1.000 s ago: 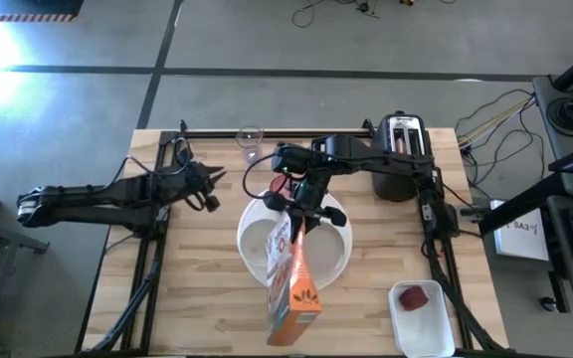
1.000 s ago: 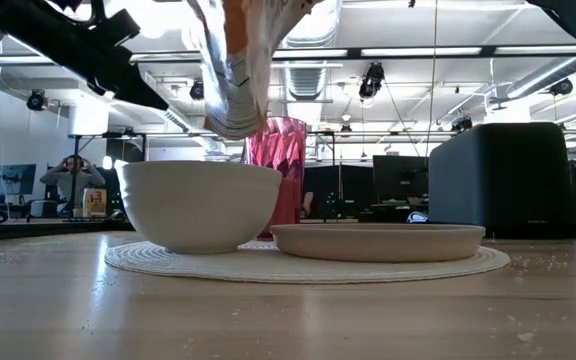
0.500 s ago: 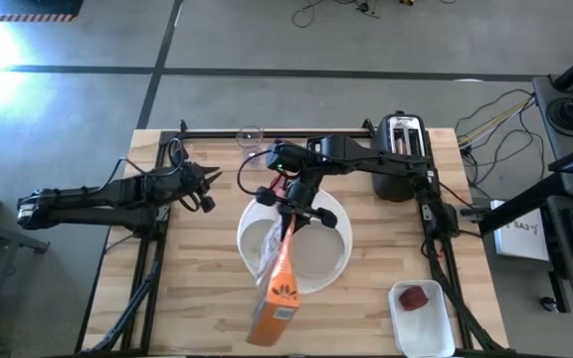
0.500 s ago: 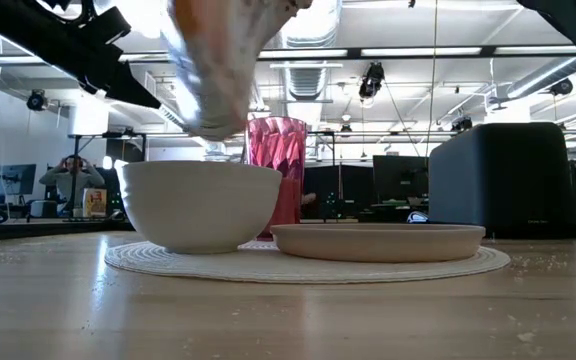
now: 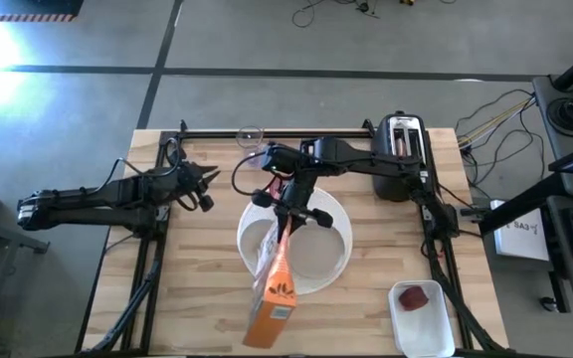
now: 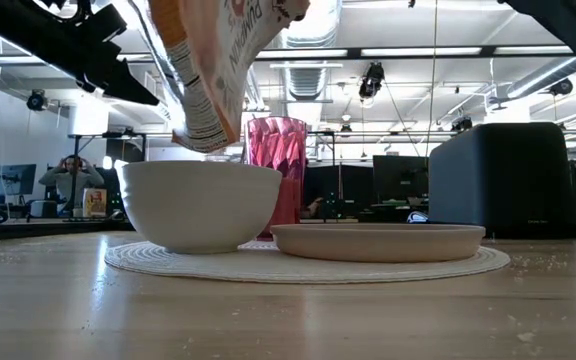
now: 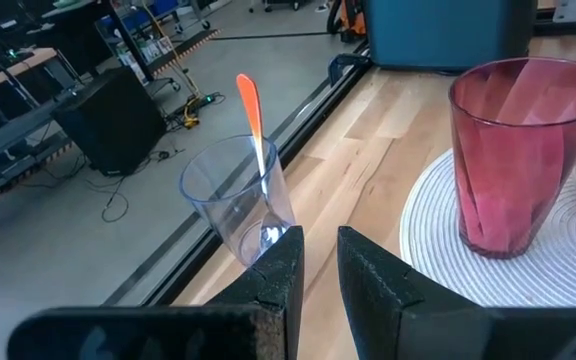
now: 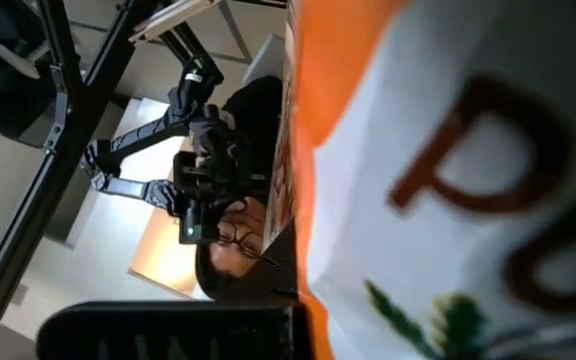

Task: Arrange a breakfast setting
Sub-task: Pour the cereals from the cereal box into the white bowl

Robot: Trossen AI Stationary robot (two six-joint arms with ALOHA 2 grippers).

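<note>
My right gripper (image 5: 289, 207) is shut on an orange and white cereal box (image 5: 272, 293), held tilted above the small white bowl (image 6: 198, 205). The bowl, a low plate (image 6: 378, 240) and the pink-red tumbler (image 6: 276, 150) stand on the round white ribbed placemat (image 6: 448, 264). The spoon (image 7: 251, 110), orange-handled, stands in a clear glass (image 7: 238, 200) at the table's far edge. The small red fruit (image 5: 417, 295) lies in the white tub. My left gripper (image 7: 318, 265) hovers empty near the glass, its fingers a narrow gap apart. No bagel shows. My right gripper pinches the cereal box between its two fingers at the box's far end as the high view shows it (image 5: 288, 221). The box fills the right half of the right wrist view (image 8: 448, 180) and a black finger shows along the bottom there. The box is lifted clear and tilted, its lower end (image 6: 208, 130) just above the bowl.
The black-and-silver toaster (image 5: 403, 149) stands at the far right, behind the right arm. The white rectangular tub (image 5: 424, 323) sits at the near right corner. Bare wood shows along the near edge and the left side. A person sits in the room beyond the table (image 6: 71, 180).
My right gripper has shifted a little toward the table's left edge and turned the cereal box. The box's upper end has swung toward the table's left, and its lower end has moved leftward over the bowl.
</note>
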